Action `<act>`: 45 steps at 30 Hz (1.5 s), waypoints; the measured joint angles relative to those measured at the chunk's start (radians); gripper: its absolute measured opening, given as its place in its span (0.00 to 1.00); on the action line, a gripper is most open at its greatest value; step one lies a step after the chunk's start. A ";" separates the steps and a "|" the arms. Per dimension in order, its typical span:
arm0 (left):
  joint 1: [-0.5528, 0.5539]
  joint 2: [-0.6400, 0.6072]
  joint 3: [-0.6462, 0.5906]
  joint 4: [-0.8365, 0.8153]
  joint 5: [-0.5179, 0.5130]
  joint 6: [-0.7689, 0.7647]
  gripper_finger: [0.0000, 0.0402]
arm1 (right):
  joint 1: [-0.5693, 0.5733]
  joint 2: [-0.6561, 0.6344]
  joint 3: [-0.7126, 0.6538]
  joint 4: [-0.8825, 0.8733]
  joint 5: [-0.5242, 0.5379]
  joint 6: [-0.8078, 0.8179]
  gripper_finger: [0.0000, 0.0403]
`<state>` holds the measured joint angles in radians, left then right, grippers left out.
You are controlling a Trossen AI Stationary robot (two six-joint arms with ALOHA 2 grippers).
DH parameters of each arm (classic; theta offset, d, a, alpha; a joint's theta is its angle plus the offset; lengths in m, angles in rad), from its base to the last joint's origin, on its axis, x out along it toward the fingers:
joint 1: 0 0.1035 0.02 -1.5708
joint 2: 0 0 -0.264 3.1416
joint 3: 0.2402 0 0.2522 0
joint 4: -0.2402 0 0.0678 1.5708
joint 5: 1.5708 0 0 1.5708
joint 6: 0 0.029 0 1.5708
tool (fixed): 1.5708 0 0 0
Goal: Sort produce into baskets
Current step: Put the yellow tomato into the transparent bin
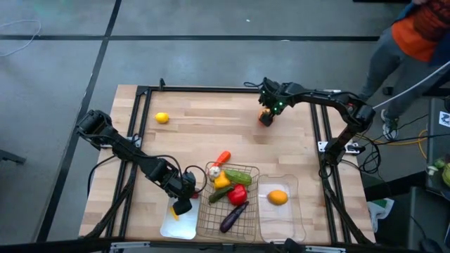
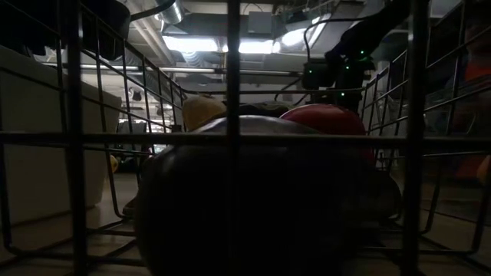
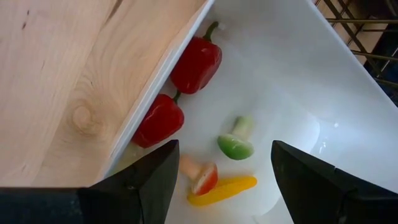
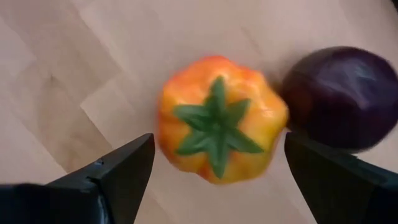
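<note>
While most produce already lies in the three baskets, the right gripper [image 4: 214, 180] hangs wide open and empty over an orange pepper [image 4: 217, 118] between its fingers, a purple ball [image 4: 345, 96] beside. The left gripper [image 3: 221, 180] gapes empty above the white tray [image 3: 292, 81]; a lemon [image 1: 162, 118] waits.

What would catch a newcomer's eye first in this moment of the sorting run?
The wire-mesh basket at the table's near edge, heaped with a red pepper, cucumber and eggplant. Next, the right tool open over an orange-yellow pepper beside a dark purple item at the far side. The left tool hangs open above the white tray.
</note>
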<state>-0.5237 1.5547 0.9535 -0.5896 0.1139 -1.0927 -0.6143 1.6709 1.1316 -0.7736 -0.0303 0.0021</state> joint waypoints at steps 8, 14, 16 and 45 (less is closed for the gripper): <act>0.000 0.000 0.000 0.001 -0.007 0.000 0.62 | 0.028 0.033 0.000 0.033 0.011 0.002 0.88; 0.000 0.000 0.000 0.000 -0.007 0.000 0.62 | 0.032 0.047 0.002 0.050 0.031 0.023 0.88; 0.000 0.000 0.000 0.000 -0.007 0.000 0.62 | 0.032 0.048 0.002 0.065 0.026 0.023 0.88; 0.000 0.000 0.000 0.000 -0.007 -0.001 0.62 | 0.122 0.048 0.002 0.040 0.009 0.027 0.73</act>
<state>-0.5236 1.5547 0.9535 -0.5900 0.1066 -1.0935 -0.4923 1.7191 1.1336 -0.7338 -0.0209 0.0292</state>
